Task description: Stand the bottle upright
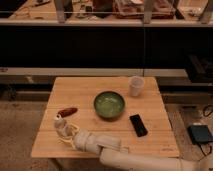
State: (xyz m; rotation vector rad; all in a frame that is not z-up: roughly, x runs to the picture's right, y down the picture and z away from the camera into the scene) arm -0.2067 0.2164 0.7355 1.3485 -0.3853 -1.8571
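Whitish bottle held in hand, wooden table's front-left corner

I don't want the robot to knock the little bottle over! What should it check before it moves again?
1. Gripper at the bottle: ok, holding it near the table's front-left corner.
2. Bottle standing, cap on top: cannot tell for sure; it looks roughly upright.
3. Bottle clear of the table edge: ok, wood shows all around it.
4. Reddish-brown thing out of the way: not ok, it lies close behind the bottle.
5. Green bowl, black phone and white cup out of the way: ok, all well to the right.
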